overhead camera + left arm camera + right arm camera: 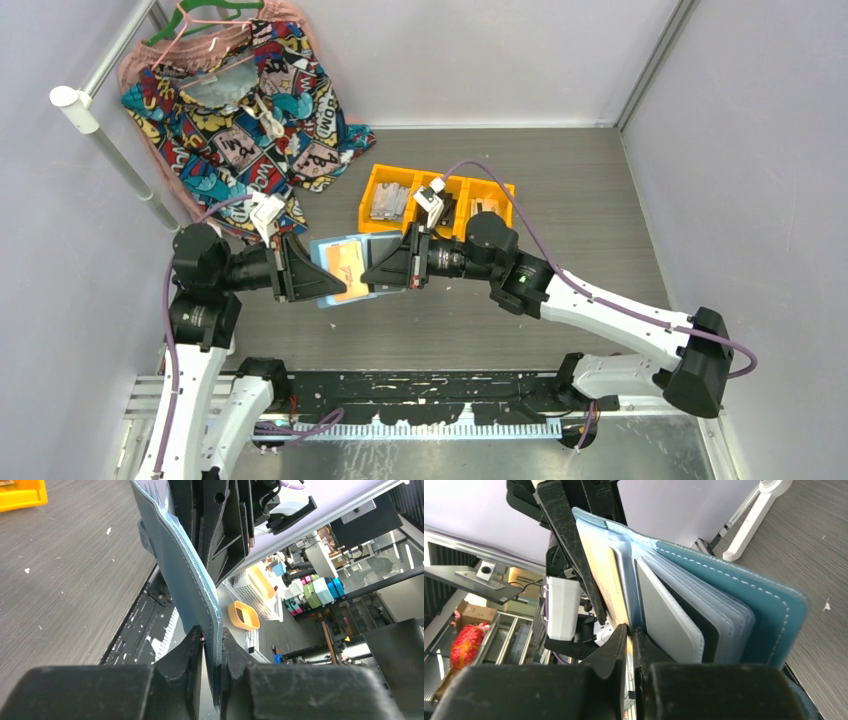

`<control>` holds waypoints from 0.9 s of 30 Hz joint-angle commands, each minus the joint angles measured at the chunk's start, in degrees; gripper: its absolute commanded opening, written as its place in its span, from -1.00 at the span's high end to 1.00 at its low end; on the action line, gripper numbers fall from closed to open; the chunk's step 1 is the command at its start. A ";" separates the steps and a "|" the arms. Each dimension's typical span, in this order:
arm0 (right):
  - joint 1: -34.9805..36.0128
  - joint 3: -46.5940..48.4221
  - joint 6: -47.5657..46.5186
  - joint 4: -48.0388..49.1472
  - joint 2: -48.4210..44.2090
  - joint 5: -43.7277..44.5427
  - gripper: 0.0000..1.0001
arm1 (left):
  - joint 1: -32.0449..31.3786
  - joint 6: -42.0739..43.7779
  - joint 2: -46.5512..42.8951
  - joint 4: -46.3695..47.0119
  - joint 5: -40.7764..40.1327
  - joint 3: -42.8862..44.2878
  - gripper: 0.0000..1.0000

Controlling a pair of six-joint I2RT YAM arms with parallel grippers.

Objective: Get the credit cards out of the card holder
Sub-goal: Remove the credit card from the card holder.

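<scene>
While the card holder hangs open between both arms, L gripper jaws pinch its cover edge & R gripper jaws clamp an orange card inside.

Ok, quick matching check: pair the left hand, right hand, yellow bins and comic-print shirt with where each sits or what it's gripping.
1 left hand
2 right hand
3 yellow bins
4 comic-print shirt

A shut on the orange card
B far-left corner of the table
C shut on the card holder, on its blue cover
D just beyond the card holder

Pairs: 1-C, 2-A, 3-D, 4-B
</scene>
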 commanded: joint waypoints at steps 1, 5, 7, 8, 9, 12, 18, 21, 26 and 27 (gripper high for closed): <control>0.66 -0.87 3.39 10.68 -1.77 -1.54 0.98 | -0.97 -4.46 -0.08 8.81 1.53 0.23 0.80; -0.16 -3.10 3.45 10.26 -4.23 -1.19 0.98 | -1.00 -5.05 -0.21 8.80 0.58 0.37 0.81; -0.56 -4.60 3.36 9.88 -6.01 -0.43 0.98 | -0.96 -5.29 -0.23 8.70 -0.61 0.61 0.83; -0.60 -5.21 3.36 9.87 -6.68 -0.17 0.98 | -0.96 -5.47 -0.19 8.79 -1.08 0.70 0.84; -0.69 -5.69 3.29 9.65 -7.11 0.09 0.98 | -0.97 -5.71 -0.21 8.86 -1.48 0.79 0.85; -0.66 -5.56 2.99 8.62 -7.08 0.06 0.98 | -1.00 -5.97 0.06 9.19 -2.02 0.75 0.87; -0.71 -1.99 2.85 8.16 -3.32 -1.78 0.37 | -0.98 -6.19 0.21 9.35 -2.57 0.17 0.85; -0.68 0.29 2.66 8.10 -0.59 -2.69 0.18 | -1.00 -6.41 0.05 9.30 -2.00 0.16 0.85; -0.65 2.75 2.95 8.84 1.71 -4.35 0.40 | -0.97 -5.71 -0.46 9.29 -1.80 -0.44 0.81; -0.70 2.67 3.04 9.08 1.60 -4.40 0.52 | -1.02 -5.71 -0.42 9.24 -1.80 -0.56 0.77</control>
